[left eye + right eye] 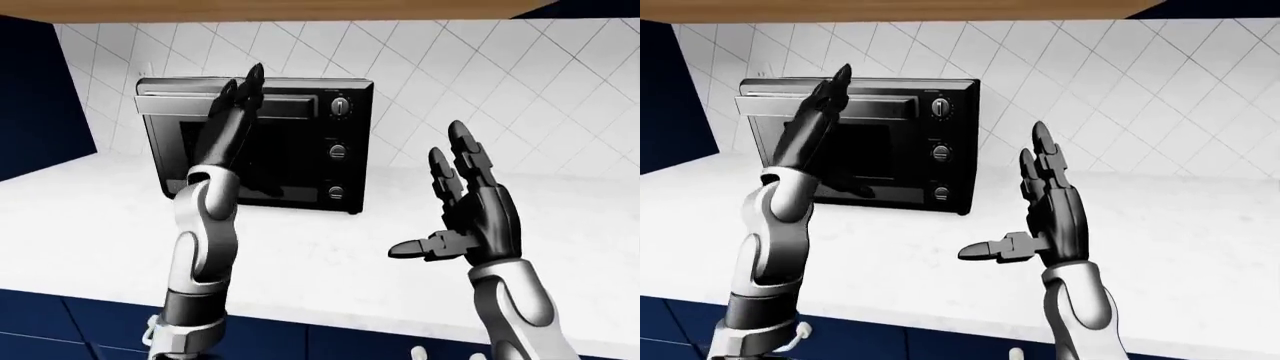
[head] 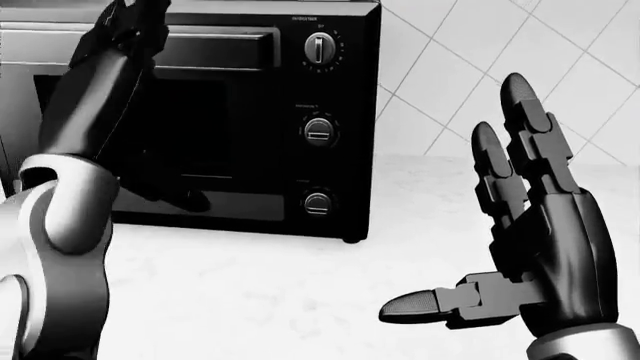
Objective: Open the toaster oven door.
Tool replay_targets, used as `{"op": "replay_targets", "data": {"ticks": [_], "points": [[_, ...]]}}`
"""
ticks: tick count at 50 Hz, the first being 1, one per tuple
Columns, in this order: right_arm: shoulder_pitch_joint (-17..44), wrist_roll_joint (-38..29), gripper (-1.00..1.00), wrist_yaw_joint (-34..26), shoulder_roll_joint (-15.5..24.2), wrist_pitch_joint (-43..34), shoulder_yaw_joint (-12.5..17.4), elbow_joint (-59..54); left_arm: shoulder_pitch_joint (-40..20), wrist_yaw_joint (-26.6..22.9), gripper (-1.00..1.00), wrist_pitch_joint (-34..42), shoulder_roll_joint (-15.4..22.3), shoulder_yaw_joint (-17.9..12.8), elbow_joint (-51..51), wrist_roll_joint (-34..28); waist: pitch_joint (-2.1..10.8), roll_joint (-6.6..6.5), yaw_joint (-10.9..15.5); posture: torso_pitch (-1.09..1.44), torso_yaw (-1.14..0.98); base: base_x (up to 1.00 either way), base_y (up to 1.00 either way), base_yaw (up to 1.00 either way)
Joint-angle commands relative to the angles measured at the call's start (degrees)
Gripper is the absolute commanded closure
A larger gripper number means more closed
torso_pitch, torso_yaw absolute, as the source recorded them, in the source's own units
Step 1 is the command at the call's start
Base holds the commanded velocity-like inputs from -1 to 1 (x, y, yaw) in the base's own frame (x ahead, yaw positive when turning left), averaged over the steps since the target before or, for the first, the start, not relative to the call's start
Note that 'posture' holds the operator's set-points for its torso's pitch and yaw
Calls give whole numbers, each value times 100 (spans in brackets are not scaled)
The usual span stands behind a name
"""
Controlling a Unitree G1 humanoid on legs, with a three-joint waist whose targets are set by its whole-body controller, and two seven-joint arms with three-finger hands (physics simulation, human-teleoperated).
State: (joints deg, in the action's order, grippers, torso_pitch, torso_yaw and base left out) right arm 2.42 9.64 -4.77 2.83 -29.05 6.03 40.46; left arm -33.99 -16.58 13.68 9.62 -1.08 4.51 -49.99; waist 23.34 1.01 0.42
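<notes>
The black toaster oven (image 1: 345,127) stands on the white counter (image 1: 90,225) against the tiled wall. Its glass door (image 2: 215,127) has a handle bar (image 2: 225,46) along the top, and the door looks shut. My left hand (image 1: 242,90) reaches up in front of the door, its open fingers straight at the handle and top edge, not closed round it. My right hand (image 1: 435,191) is open and empty, held upright over the counter to the right of the oven.
Three knobs (image 2: 318,131) run down the oven's right panel. A white tiled wall (image 1: 500,90) is behind it, a wooden cabinet underside (image 1: 300,7) is above, and a dark blue panel (image 1: 35,97) is at left. Blue cabinet fronts (image 1: 60,322) lie below the counter edge.
</notes>
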Motion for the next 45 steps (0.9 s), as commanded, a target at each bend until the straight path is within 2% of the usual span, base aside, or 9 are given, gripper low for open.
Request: {"op": "replay_targets", "data": {"ticks": [1, 5, 16, 24, 34, 45], "points": [[143, 2, -100, 6, 17, 150, 3, 152, -231, 118, -100, -280, 20, 18, 37, -183, -2, -10, -6, -62, 0, 0, 0, 0], [109, -13, -100, -8, 3, 227, -19, 107, -431, 181, -100, -590, 67, 91, -503, -605, 2, -7, -23, -62, 0, 0, 0, 0], [78, -10, -100, -21, -8, 321, -17, 51, -1014, 619, -100, -1113, 154, 118, -1894, -1263, 9, -11, -74, -62, 0, 0, 0, 0], [71, -30, -100, -14, -20, 378, -51, -15, -1133, 876, -100, -1327, 286, 169, -2590, -1676, 15, -29, -106, -62, 0, 0, 0, 0], [68, -30, -100, 1, -30, 381, -69, -21, -1725, 1437, -100, -1541, 356, 222, -3865, -1961, 16, -13, -110, -62, 0, 0, 0, 0], [65, -1, -100, 6, -26, 356, -56, -7, -2234, 1779, -100, -1671, 308, 303, -4893, -2021, 15, -5, -112, -62, 0, 0, 0, 0]]}}
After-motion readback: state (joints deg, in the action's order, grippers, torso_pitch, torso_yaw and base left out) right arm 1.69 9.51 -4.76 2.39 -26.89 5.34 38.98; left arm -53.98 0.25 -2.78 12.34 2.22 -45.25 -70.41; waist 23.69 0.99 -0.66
